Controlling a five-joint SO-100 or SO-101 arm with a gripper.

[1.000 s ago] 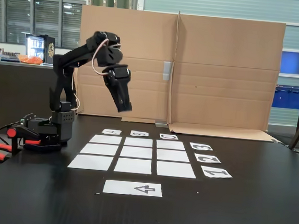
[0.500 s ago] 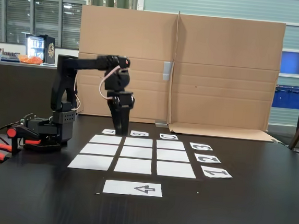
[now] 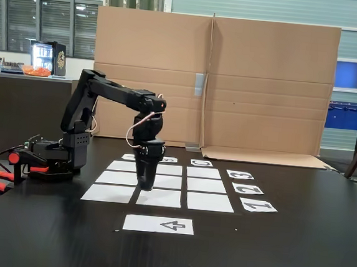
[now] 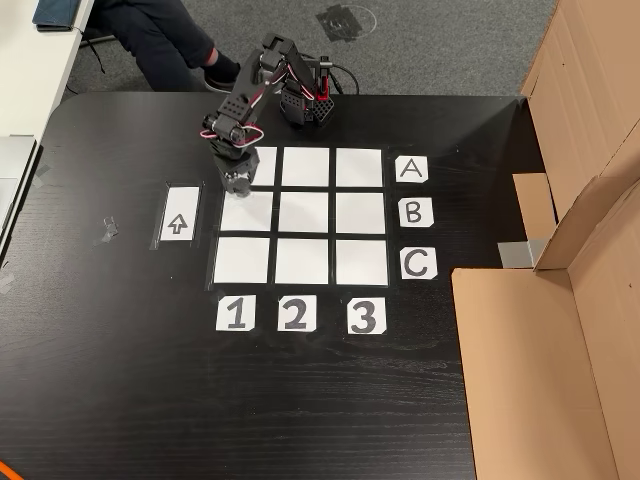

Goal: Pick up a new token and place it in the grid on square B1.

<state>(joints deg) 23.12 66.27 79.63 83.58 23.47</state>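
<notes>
My claw (image 3: pixel 144 185) hangs tip-down at centre-left of the fixed view, over the grid (image 3: pixel 161 183); in the other view my claw (image 4: pixel 238 186) sits at upper-left centre of frame, at the seam where the row-A cell and row-B cell of the col marked 1 meet, above square B1 (image 4: pixel 246 212). Can't tell how far my fingers are parted, nor whether they've got anything: tips read as one dark mass in both views. Token: can't make it out anywhere, neither on the cells nor clearly in my claw. All the white cells I can see lie bare. Around: arrow sheet (image 4: pixel 179 214) just left of the grid in the other view, letter labels A B C (image 4: pixel 414 212) along its right side, number labels 1 2 3 (image 4: pixel 294 314) below it. My base (image 3: pixel 54 157) sits at mid-left of the fixed view, w/ red clamps beside it. Cardboard wall (image 3: pixel 211 86) stands behind the grid across upper centre. A person's legs (image 4: pixel 160 35) show at the top left of the other view, off the table (image 4: pixel 120 380).
</notes>
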